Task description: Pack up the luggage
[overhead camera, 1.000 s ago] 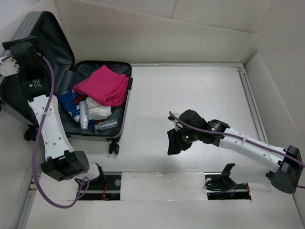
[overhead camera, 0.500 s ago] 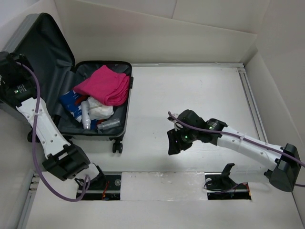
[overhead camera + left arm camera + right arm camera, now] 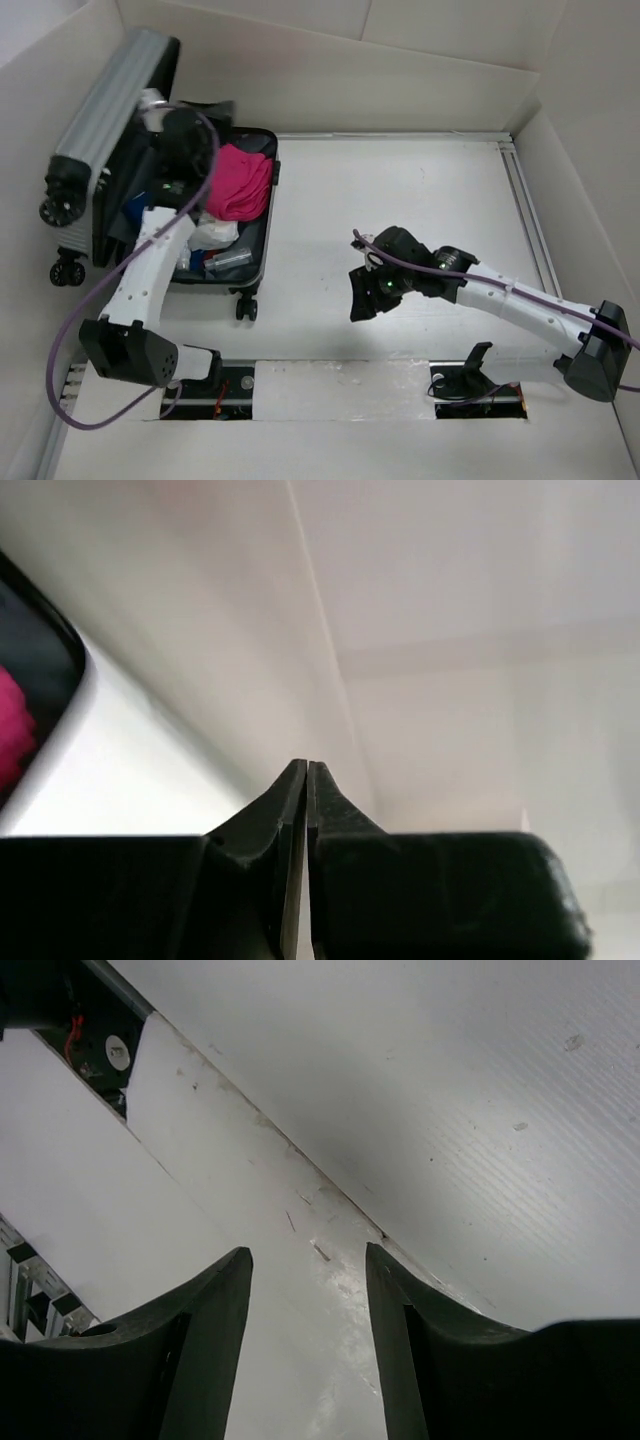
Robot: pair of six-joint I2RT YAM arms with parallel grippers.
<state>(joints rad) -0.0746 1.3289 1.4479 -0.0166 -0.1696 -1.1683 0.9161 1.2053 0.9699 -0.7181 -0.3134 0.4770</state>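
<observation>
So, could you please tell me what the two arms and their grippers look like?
Both the left arm and right arm have white links with black joint housings, each trailed by a purple cable. The left gripper and right gripper have matte black, tapering fingers.

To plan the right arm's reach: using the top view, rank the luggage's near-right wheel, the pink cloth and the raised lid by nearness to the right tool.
1. The near-right wheel, left of the right tool, at the luggage's near corner.
2. The pink cloth, inside the luggage, farther back-left.
3. The raised lid, far left.
</observation>
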